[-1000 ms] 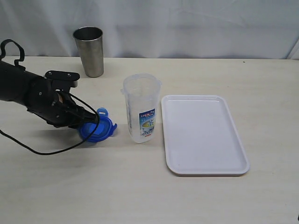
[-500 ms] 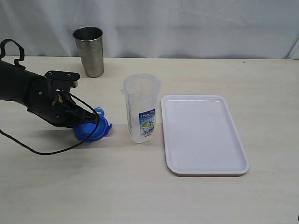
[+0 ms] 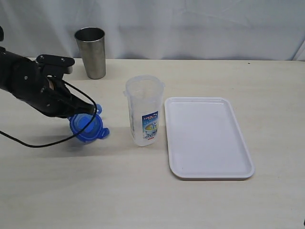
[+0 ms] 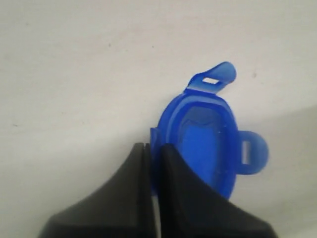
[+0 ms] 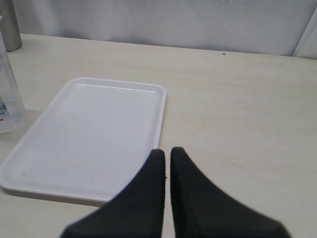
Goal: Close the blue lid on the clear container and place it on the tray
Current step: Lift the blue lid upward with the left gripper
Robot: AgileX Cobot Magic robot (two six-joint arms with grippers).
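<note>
Black left gripper [image 4: 151, 148] pinches one blue lid [image 4: 203, 134] by its rim, left-centre of the exterior view. One clear container [image 3: 144, 112] stands upright mid-frame, label text unreadable. One white tray [image 3: 208, 138] right of it. One steel tumbler [image 3: 91, 52] upper left. Right gripper [image 5: 167, 154] pressed together, empty.

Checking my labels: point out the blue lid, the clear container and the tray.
blue lid [image 3: 86, 128], exterior view, its round middle
clear container [image 3: 143, 102], exterior view, clear wall above the label
tray [image 3: 208, 137], exterior view, bare floor
</note>
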